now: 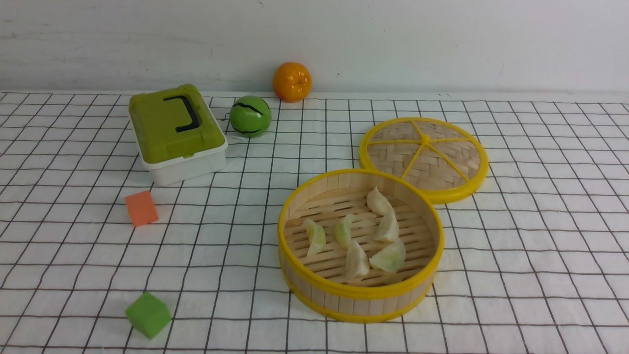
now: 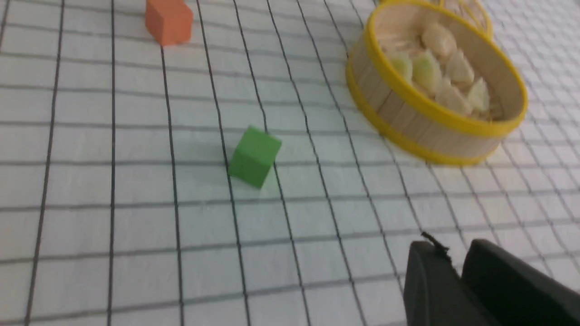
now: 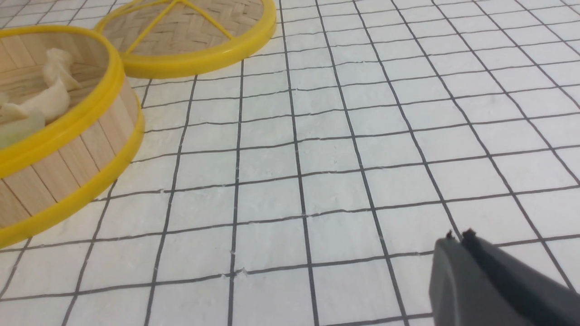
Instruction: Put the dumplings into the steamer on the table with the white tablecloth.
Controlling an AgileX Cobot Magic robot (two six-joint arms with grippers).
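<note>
The table (image 1: 540, 236) is covered all over by the white tablecloth (image 1: 73, 255) with its thin black grid. On it, right of centre and fairly near, stands the steamer (image 1: 361, 295), upright and uncovered, with all six dumplings (image 1: 363, 231) lying on its slatted floor, several touching one another. Just beyond it and a little to the right, the flat woven lid (image 1: 425, 157) lies on the cloth, its yellow rim very close to the steamer's far edge. Far left sits a white box with a green lid (image 1: 174, 132) and a dark handle. To its right is a green striped ball (image 1: 250, 116), and farther back, by the wall, a toy orange (image 1: 292, 81). An orange foam cube (image 1: 141, 208) lies left of the steamer, and a green foam cube (image 1: 148, 314) nearer still, also on the left. The left gripper (image 2: 455, 267) hangs above bare cloth with its two dark fingers nearly together and nothing between them. The right gripper (image 3: 458, 237) has its jaws pressed together, empty, over bare cloth to the right of the steamer.
</note>
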